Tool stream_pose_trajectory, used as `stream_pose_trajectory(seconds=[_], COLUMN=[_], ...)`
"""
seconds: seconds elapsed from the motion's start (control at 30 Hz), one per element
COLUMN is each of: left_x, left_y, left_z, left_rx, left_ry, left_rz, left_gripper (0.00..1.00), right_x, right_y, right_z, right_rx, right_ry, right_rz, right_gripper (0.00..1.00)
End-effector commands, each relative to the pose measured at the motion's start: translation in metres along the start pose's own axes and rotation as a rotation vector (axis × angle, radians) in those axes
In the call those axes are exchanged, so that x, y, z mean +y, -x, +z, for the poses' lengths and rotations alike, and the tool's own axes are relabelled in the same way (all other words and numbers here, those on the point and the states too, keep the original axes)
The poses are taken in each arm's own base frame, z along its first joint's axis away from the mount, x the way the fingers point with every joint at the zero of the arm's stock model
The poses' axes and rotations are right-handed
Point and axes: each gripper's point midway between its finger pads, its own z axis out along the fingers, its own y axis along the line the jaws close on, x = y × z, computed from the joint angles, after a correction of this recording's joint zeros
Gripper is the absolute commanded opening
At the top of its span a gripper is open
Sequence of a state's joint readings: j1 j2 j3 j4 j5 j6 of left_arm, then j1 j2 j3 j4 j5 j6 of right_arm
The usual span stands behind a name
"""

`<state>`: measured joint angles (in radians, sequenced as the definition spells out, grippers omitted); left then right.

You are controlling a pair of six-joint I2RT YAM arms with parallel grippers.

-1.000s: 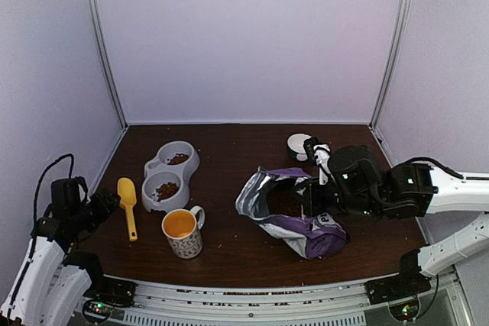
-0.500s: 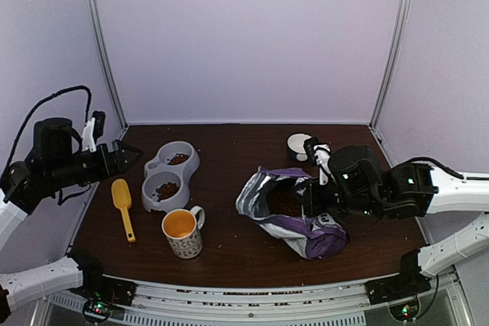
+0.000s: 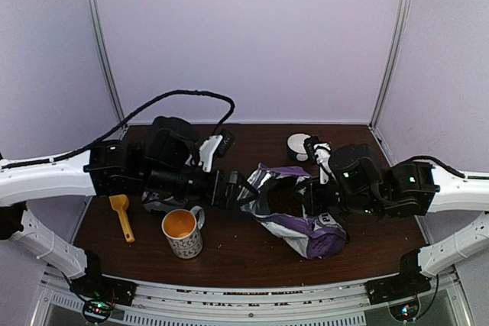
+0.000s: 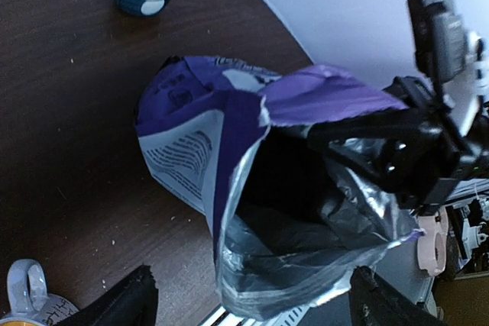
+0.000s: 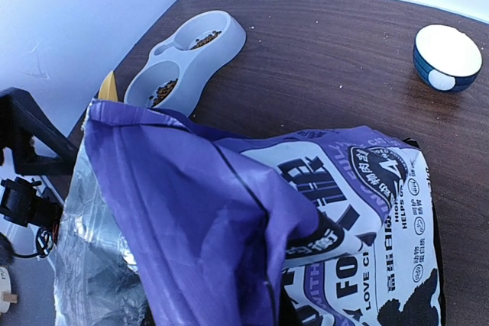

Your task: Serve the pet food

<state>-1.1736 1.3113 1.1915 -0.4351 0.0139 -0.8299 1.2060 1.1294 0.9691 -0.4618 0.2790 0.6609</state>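
Note:
The purple pet food bag lies on its side with its silver-lined mouth facing left, and brown pet food shows inside it. My right gripper is shut on the bag's upper rim; in the right wrist view the bag hides its fingers. My left gripper is open just in front of the mouth. In the left wrist view the silver lip of the bag sits between the two spread fingertips. More pet food lies in the grey double bowl.
An orange-lined patterned mug stands just below my left arm, with a yellow scoop to its left. A small blue-and-white bowl sits behind the bag. The left arm covers most of the double bowl in the top view.
My left arm has swung from the left wall across the table to the bag's mouth, its gripper staying open. The right arm and the bag have not moved.

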Motion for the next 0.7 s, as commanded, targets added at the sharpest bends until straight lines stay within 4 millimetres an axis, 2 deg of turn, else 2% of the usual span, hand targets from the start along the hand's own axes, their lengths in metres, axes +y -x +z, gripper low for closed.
stream_pose_trajectory(seconds=[0.0,0.13,0.2,0.27,0.33,0.43,0.5,0.57,0.67], left_x=[-0.005,0.005,0.008,0.006,0.0,-0.009,-0.012,-0.009,-0.004], left_y=[0.005,-0.006,-0.012,-0.017,-0.02,-0.014,-0.003,0.007,0.023], left_z=[0.012,0.024,0.032,0.041,0.05,0.052,0.046,0.036,0.019], left_rx=[-0.029,-0.018,-0.004,0.02,0.036,0.018,-0.026,-0.069,-0.122], left_ry=[-0.023,-0.005,-0.007,-0.027,-0.058,-0.087,-0.091,-0.062,-0.013], left_rz=[-0.047,-0.069,-0.078,-0.084,-0.087,-0.084,-0.081,-0.074,-0.044], left_gripper=[0.9,0.89,0.84,0.72,0.55,0.21,0.03,0.0,0.0], right_x=[0.006,0.006,0.006,0.006,0.005,0.016,0.028,0.036,0.037], right_y=[0.022,0.021,0.02,0.018,0.018,0.021,0.024,0.029,0.04], right_z=[-0.013,-0.013,-0.011,-0.011,-0.012,-0.021,-0.033,-0.051,-0.076], right_rx=[-0.066,-0.064,-0.06,-0.049,-0.04,-0.022,-0.008,-0.008,-0.031], right_ry=[0.019,0.02,0.018,0.014,0.009,0.071,0.147,0.216,0.253], right_rz=[0.018,0.019,0.016,0.007,-0.003,-0.054,-0.102,-0.136,-0.163], right_gripper=[0.05,0.06,0.07,0.08,0.1,0.3,0.5,0.62,0.71])
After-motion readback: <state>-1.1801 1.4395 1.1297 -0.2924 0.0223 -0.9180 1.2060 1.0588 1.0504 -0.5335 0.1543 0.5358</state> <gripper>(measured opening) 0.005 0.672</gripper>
